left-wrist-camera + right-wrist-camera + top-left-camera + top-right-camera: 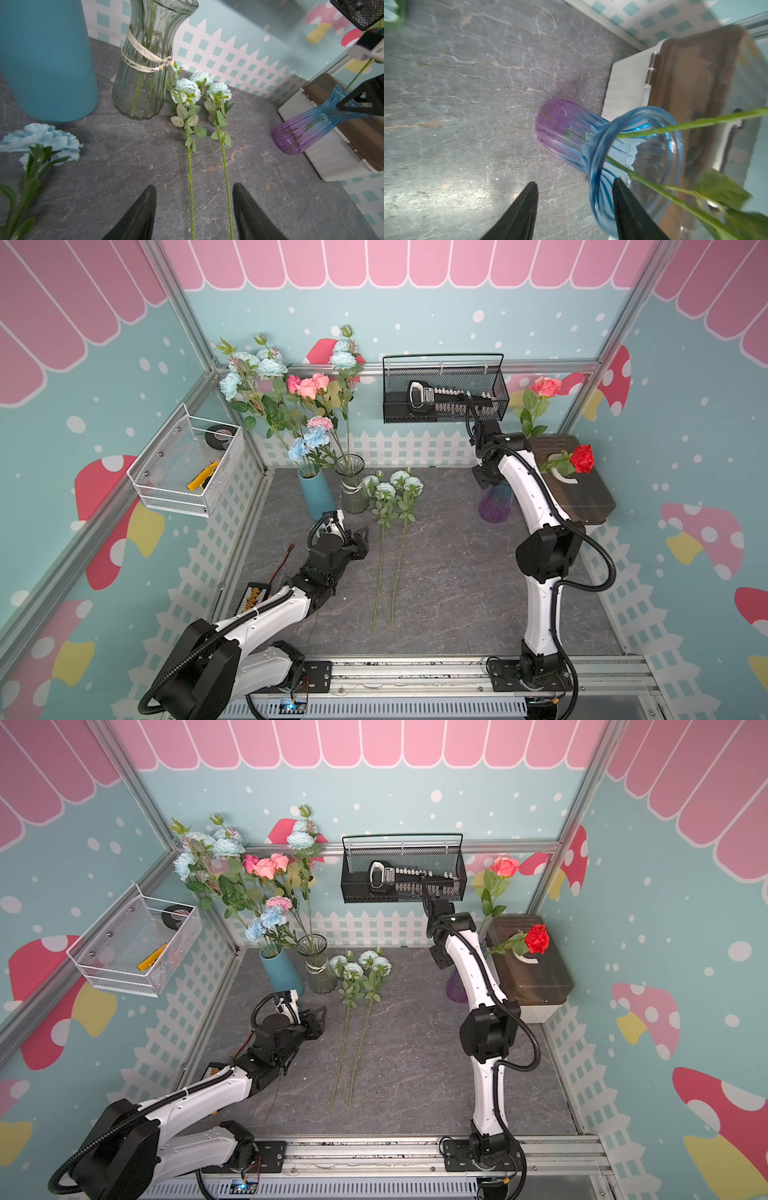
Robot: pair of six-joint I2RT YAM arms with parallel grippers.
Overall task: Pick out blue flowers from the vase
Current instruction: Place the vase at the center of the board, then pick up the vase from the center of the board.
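Two blue flowers (392, 485) lie side by side on the grey table, heads toward the back fence and stems (225, 172) toward the front. My left gripper (365, 543) hovers open just left of them; in the left wrist view both stems run between its fingers (145, 207) untouched. A blue carnation (41, 139) lies by the teal vase (318, 493). More blue flowers (249, 364) stand in the clear glass vase (352, 489), and blue carnations (307, 443) in the teal vase. My right gripper (575, 185) is open above the purple-blue vase (623, 145).
Pink roses (309, 385) stand among the blue blooms. The purple-blue vase (494, 506) holds rose stems beside a brown-lidded box (582, 489). A black wire basket (444, 389) hangs on the back wall, a white one (187, 464) on the left wall.
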